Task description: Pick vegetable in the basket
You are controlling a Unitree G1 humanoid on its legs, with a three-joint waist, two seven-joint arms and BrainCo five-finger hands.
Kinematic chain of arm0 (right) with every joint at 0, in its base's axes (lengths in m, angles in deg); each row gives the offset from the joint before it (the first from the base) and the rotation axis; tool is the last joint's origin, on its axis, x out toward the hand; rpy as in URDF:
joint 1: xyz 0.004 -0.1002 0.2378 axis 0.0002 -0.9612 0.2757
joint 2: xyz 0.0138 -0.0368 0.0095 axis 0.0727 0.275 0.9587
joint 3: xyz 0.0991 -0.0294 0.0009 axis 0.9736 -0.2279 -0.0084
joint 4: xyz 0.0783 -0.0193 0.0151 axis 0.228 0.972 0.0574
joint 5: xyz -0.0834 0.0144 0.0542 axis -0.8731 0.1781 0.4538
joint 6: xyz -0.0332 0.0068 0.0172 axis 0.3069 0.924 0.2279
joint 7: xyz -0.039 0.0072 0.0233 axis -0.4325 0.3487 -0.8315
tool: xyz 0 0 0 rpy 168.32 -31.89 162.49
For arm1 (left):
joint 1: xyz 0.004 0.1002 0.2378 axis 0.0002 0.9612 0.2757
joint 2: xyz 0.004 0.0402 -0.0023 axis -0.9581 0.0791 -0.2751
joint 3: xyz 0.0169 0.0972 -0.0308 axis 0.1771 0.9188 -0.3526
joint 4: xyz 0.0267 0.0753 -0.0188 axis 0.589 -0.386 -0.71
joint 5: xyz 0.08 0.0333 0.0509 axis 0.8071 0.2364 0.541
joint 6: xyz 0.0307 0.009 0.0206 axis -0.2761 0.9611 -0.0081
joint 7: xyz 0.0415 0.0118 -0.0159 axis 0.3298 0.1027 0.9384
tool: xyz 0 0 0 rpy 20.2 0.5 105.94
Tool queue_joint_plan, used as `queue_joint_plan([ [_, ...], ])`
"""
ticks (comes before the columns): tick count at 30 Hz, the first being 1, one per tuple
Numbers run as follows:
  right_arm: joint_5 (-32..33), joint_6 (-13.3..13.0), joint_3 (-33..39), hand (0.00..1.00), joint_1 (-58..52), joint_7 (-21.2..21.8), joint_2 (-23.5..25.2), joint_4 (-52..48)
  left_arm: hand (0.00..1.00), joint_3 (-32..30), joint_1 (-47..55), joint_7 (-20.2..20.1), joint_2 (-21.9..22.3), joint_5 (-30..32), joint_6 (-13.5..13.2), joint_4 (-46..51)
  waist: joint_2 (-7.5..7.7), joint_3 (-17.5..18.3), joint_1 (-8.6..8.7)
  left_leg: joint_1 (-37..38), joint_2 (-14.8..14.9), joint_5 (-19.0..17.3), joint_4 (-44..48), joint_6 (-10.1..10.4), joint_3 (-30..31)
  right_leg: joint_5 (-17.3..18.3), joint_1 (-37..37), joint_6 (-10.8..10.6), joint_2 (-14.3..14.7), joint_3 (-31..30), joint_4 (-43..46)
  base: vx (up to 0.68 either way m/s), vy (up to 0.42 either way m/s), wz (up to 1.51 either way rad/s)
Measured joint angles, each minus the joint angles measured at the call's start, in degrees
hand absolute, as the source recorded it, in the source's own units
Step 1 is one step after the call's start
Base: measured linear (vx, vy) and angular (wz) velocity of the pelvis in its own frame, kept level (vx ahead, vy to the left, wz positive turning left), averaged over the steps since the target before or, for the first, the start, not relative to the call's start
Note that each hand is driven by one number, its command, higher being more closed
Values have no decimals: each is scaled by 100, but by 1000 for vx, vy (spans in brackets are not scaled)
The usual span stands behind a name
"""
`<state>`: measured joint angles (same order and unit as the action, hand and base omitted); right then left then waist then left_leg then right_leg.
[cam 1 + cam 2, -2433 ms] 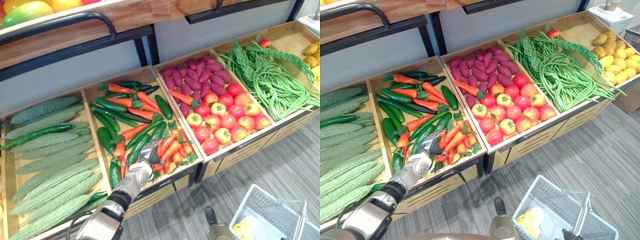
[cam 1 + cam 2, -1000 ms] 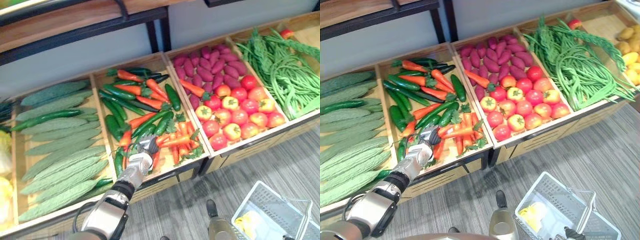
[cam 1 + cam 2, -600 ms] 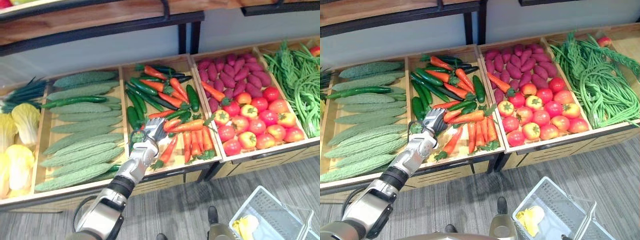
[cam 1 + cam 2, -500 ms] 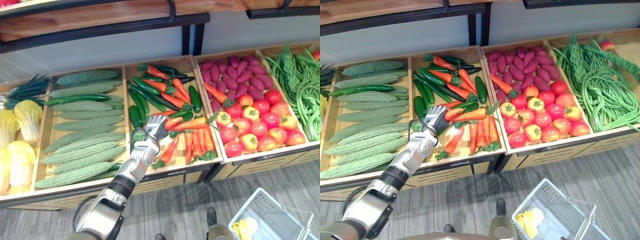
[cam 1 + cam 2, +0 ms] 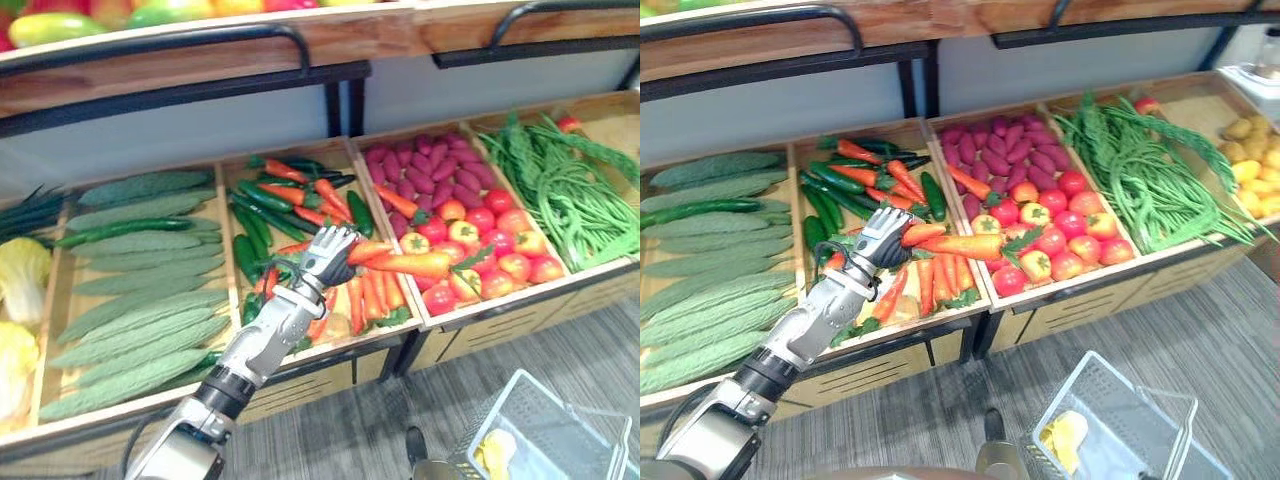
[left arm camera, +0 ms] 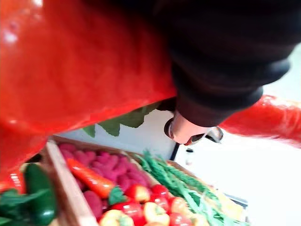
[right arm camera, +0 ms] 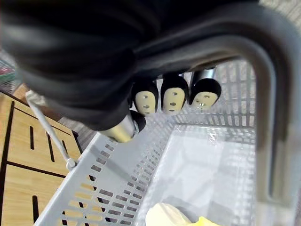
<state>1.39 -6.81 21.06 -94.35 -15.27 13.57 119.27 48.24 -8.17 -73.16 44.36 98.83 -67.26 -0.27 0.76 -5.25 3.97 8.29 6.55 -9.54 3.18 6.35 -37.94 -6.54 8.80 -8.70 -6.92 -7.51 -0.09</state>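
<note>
Gripping a carrot, left hand over wooden crates, grey striped floor

You can read no text, label, brand, number or sign in these views. The wooden fronts of the crates are plain, and on the walls of the white basket you can make out no print.
</note>
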Motion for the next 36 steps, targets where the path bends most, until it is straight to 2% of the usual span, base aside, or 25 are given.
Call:
queue_joint_plan([
  [2,-183,3,-379,100,-41,97,-246,-363,100,58,0,-42,-107,-1,-93,111,5,-3,43,108,29,-84,65,28,-236,-39,5,-3,81,-229,-14,-32,-27,-62],
  [4,-498,-18,-1017,100,-181,263,-742,-1054,100,251,1,-149,-270,-176,-214,275,13,-8,55,196,86,-244,224,81,-597,-125,24,-15,209,-577,-93,-34,-28,-79],
  [7,-648,-170,-1482,100,-182,408,-1241,-1576,100,334,0,-207,-353,-221,-352,326,12,-7,74,228,103,-353,317,109,-918,-196,134,-42,299,-897,-114,-44,-31,-60],
  [11,-827,-342,-2001,100,-180,523,-1606,-2288,100,494,3,-348,-502,-224,-415,327,70,-42,110,390,97,-390,335,165,-1290,-270,184,-40,431,-1231,-145,2,-37,-51],
  [15,-834,-583,-2471,100,-186,729,-1954,-2783,100,671,2,-379,-569,-234,-430,327,36,-22,233,504,125,-440,364,238,-1526,-284,185,-45,522,-1467,-147,5,-58,-33],
  [16,-834,-650,-2620,100,-200,832,-2092,-2965,100,768,1,-439,-569,-238,-442,327,99,-60,288,505,159,-491,420,252,-1606,-287,191,-50,570,-1522,-147,-5,-54,-25],
  [17,-833,-681,-2663,100,-205,885,-2128,-3047,100,811,1,-469,-572,-246,-445,327,46,-29,307,525,173,-517,462,264,-1634,-288,194,-51,580,-1551,-147,10,-65,-25],
  [19,-826,-740,-2870,100,-239,982,-2269,-3257,100,937,1,-549,-576,-399,-473,327,91,-56,349,528,228,-590,541,288,-1749,-296,201,-61,634,-1666,-148,19,-46,-33],
  [22,-809,-919,-3275,100,-298,1214,-2522,-3559,100,1119,-32,-626,-578,-448,-555,327,32,-32,386,609,283,-676,640,344,-1989,-310,218,-65,740,-1853,-150,16,-32,-37],
  [23,-803,-975,-3367,100,-302,1326,-2580,-3621,100,1174,-42,-667,-574,-448,-582,338,68,-53,404,609,302,-711,689,359,-2061,-313,245,-69,770,-1909,-149,28,-17,-33],
  [30,-717,-1014,-3725,100,-314,1517,-2819,-3838,100,1627,-292,-834,-574,-476,-663,363,42,-76,404,725,377,-823,842,428,-2448,-349,316,-75,941,-2218,-116,34,-3,-27],
  [32,-677,-1020,-3727,100,-391,1560,-2932,-3999,100,1751,-346,-853,-577,-655,-684,363,25,-89,405,762,441,-888,948,460,-2551,-348,315,-76,995,-2284,-96,12,-13,-24],
  [36,-257,-1046,-3735,100,-442,1604,-3320,-4307,100,2119,-479,-964,-596,-678,-774,556,26,-103,434,818,466,-922,1010,494,-2746,-357,306,-88,1090,-2440,-69,0,-7,-20],
])
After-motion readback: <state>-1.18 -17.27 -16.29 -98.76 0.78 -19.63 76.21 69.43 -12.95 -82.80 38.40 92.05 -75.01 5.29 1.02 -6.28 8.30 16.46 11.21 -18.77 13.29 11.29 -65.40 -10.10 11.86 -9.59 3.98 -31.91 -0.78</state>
